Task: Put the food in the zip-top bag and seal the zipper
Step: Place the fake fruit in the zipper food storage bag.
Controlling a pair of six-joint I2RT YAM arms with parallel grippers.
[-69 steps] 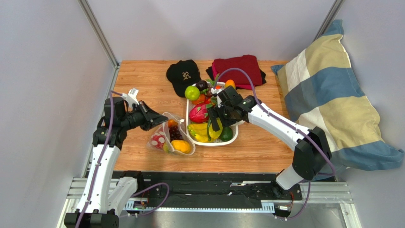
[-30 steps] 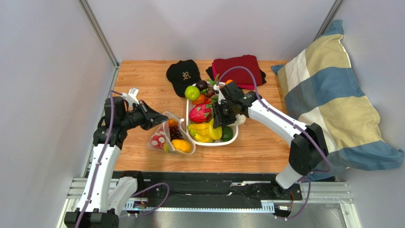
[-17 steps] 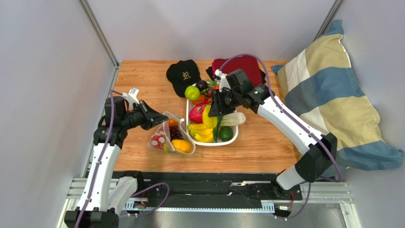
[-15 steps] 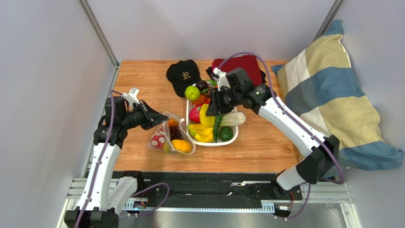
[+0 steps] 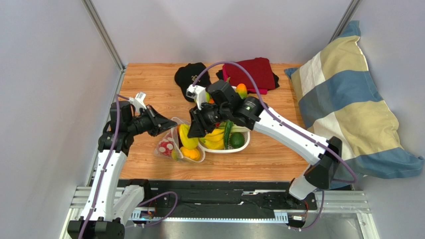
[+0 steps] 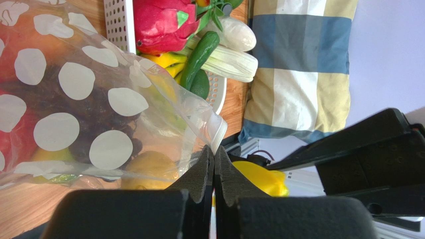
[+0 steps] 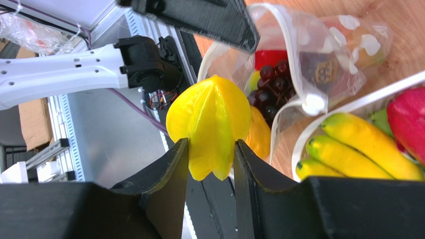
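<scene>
Right gripper (image 7: 210,154) pinches yellow starfruit (image 7: 209,114) above dotted bag (image 6: 75,99) (left gripper (image 6: 214,159) clamped on it).

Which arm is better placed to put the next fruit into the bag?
Right. The right gripper holds the yellow star fruit just above the zip-top bag's open mouth, while the left gripper is pinched shut on the bag's rim, holding it open.

L arm (image 5: 106,172) up from base, elbow bent, forearm pointing R. L hand (image 6: 214,152): 2 fingers pressed tight together, pinching rim of zip-top bag (image 6: 149,94). R arm (image 5: 294,137) stretched across to L, wrist tipped down. R hand (image 7: 210,147) clamps yellow star fruit (image 7: 209,114) betw. 2 fingers.
</scene>
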